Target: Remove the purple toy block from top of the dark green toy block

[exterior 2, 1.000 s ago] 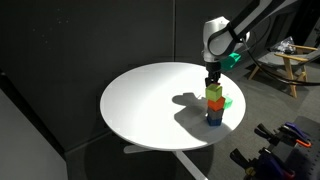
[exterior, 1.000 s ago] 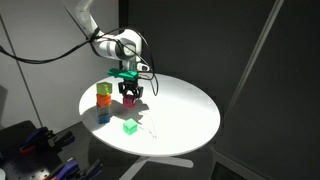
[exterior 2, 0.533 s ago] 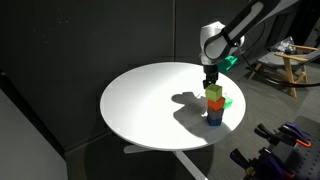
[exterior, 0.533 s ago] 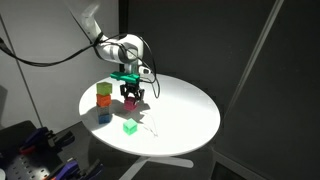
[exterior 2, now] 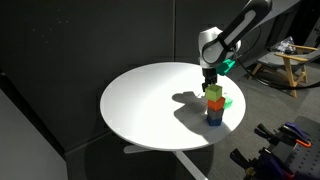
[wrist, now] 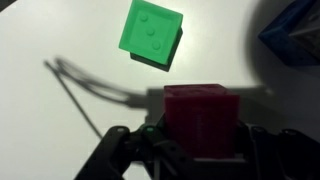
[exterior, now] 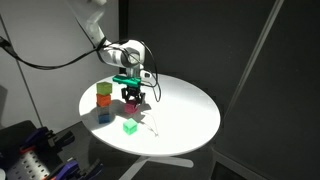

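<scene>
Purple toy block (wrist: 203,120), seemingly in claw (exterior: 132,99)

We take this for a robotics lab or test room. A robot arm (exterior: 92,20) trailing loose cables (exterior: 45,62) reaches over a round white table (exterior: 190,120). Black panels (exterior 2: 60,50) close off the space. We also see a clutter of tools and gear (exterior: 30,150) low at the edge, and a wooden chair (exterior 2: 293,60) in the background.
</scene>
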